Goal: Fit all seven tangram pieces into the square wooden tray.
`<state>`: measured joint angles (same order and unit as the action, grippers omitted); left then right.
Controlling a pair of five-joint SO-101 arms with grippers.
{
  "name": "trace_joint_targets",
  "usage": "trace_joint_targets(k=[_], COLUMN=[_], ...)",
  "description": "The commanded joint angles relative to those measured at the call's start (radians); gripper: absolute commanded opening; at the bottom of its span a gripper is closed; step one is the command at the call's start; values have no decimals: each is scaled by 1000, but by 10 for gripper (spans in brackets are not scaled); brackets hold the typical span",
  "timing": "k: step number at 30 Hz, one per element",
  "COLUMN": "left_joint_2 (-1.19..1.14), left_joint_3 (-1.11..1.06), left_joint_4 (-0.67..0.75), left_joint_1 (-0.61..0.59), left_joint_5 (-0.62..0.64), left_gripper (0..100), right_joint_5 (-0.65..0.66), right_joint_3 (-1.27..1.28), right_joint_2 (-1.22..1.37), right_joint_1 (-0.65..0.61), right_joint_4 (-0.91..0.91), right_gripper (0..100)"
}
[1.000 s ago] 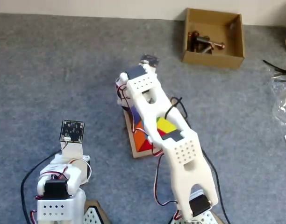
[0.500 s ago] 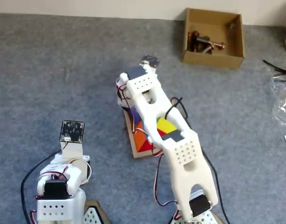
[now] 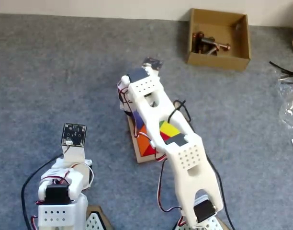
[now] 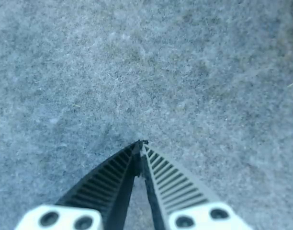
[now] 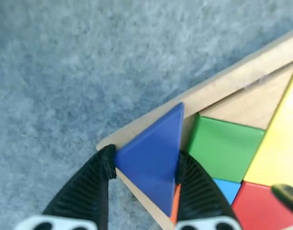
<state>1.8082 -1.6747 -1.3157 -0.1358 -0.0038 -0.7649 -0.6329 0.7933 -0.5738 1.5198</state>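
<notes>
Meanwhile the left fingers (image 4: 113, 179) rest pressed together over bare table (image 4: 137, 57), unmoved. Further right, the right fingers (image 5: 89, 189) pinch the blue triangle (image 5: 153, 158) and have edged slightly leftward, carrying it over the corner rim of the wooden tray (image 5: 232, 79). By my judgement it is not seated yet. The right arm (image 3: 158, 115) hides most of the tray, so the pieces cannot be counted.

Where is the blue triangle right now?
In the right wrist view, the right claw grips the blue triangle at a corner of the wooden tray, beside the green piece.
</notes>
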Motion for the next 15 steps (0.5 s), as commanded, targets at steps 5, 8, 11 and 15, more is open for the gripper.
trace_joint_targets(k=[5,8,11,15], left_joint_2=[13,13,13,13], left_joint_3=[-22,-22,-22,-22], left_joint_4=[-5,-5,-5,-5], left_joint_1=[-13,-13,-13,-13], left_joint_5=[5,5,5,5], left_gripper=[7,7,7,7], right_joint_5=[-8,-37,-55,-55], right_joint_3=[-128,-200,-229,-229], right_joint_2=[-19,-13,-12,-10], right_joint_1=[-18,-22,-27,-31], right_joint_4=[117,188,208,189], right_gripper=[13,13,13,13])
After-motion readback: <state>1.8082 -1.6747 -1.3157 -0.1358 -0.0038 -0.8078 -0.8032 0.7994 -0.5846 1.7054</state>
